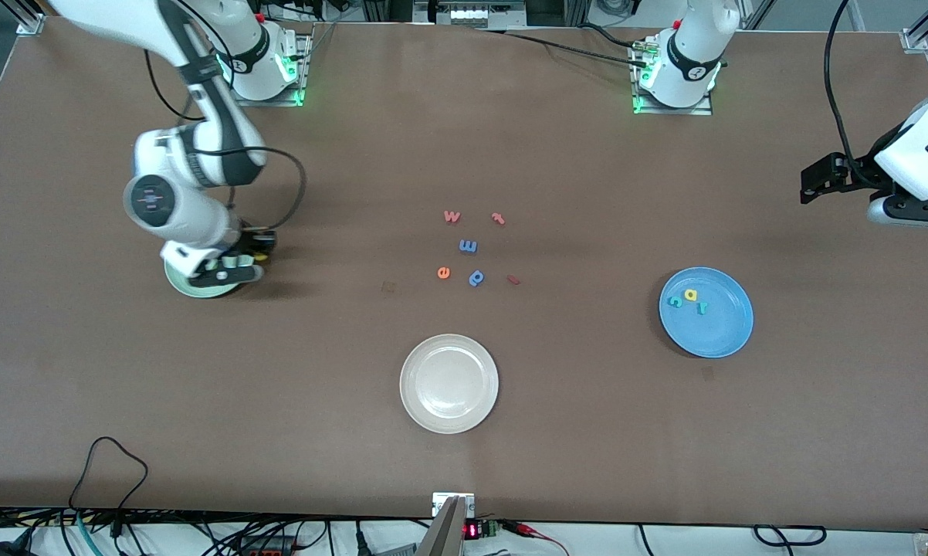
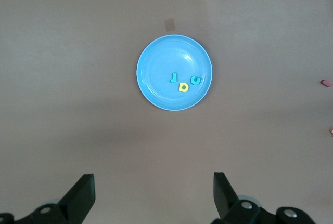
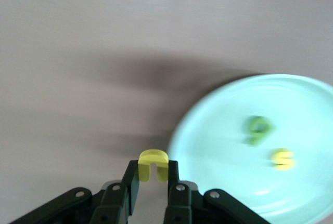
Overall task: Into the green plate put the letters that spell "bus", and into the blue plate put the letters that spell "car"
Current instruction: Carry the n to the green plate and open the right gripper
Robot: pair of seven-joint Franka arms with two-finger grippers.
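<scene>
Last letter of "bus" at the plate's rim

The right end effector (image 3: 153, 178) pinches the yellow u (image 3: 152, 163) just off the green plate (image 3: 223, 130), where the b (image 3: 256, 129) and s (image 3: 282, 159) lie; released here, the u likely lands on the surface (image 1: 317, 386) near the plate's edge. The left end effector (image 2: 153, 195) waits open, high over the blue plate (image 2: 156, 68) holding c, a, r.

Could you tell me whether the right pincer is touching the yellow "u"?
Touching. The right wrist view shows the right pincer shut on the yellow "u", a finger pressed against each side, just short of the green plate.
</scene>
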